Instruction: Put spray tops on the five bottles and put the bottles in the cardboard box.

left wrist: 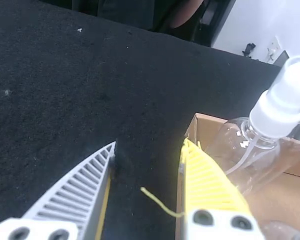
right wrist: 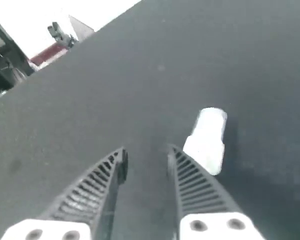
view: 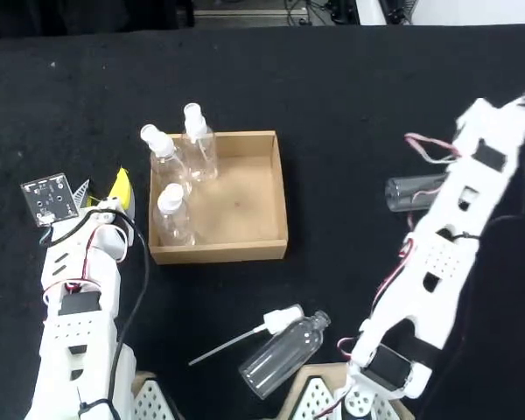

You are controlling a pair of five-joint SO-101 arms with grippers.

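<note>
Your high view looks steeply down onto the black bench (view: 332,87) from far enough off to take in both arms, whose bases sit at its lower edge. Your left wrist view sits low and close, looking out along the left pincer (left wrist: 149,145) at a corner of the cardboard box (left wrist: 204,131) and a capped bottle (left wrist: 255,140), ground the high view shares. Your right wrist view looks forward and down past the right pincer (right wrist: 146,149) at the bench close below, a white spray top (right wrist: 207,140) just beside.

The left gripper (left wrist: 149,146) is being held open, its grey finger (left wrist: 85,190) and yellow finger (left wrist: 205,185) being spread apart. The right gripper (right wrist: 146,150) is being held with jaws parted, the right arm (view: 455,236) being stretched out behind it.
</note>
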